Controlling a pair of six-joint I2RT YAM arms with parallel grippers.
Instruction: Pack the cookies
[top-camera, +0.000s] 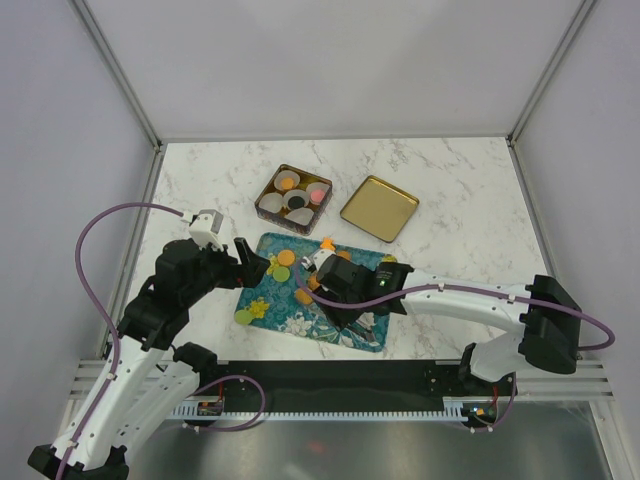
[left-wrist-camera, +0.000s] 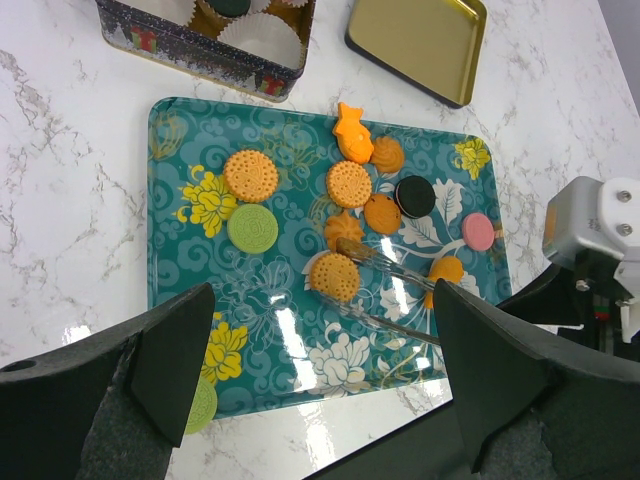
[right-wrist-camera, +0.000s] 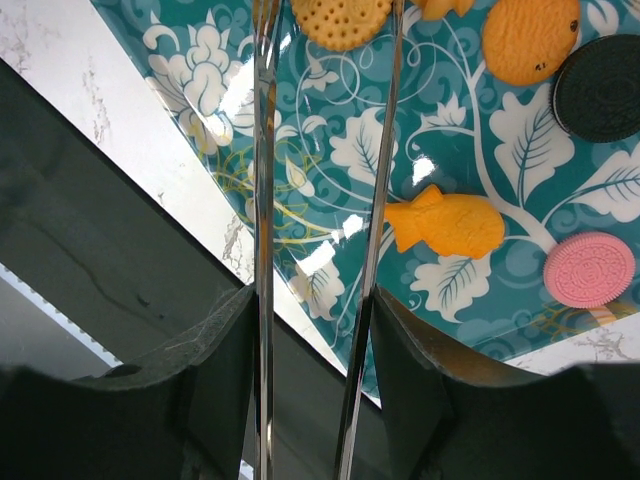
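My right claw (right-wrist-camera: 310, 320) was clamped on a pair of metal tongs (right-wrist-camera: 262, 150), squeezed only partway so the two blades stood wide enough apart to straddle a cookie. Their tips sat either side of a round orange cookie (left-wrist-camera: 333, 276) near the middle of the teal tray (left-wrist-camera: 180, 200). Whether they already pinched it, I could not tell. The other cookies (left-wrist-camera: 350, 184) lay flat across the tray, mostly toward its upper right, on the marble worktop (left-wrist-camera: 60, 200). The tin (left-wrist-camera: 200, 50) with its paper cups (left-wrist-camera: 262, 35) stood at the top left of the left wrist view. Its gold lid (left-wrist-camera: 415, 45) lay beside it, so the way in was open. My left claw (left-wrist-camera: 320, 345) hung spread wide over the tray's left edge, holding nothing, clear of the tongs.
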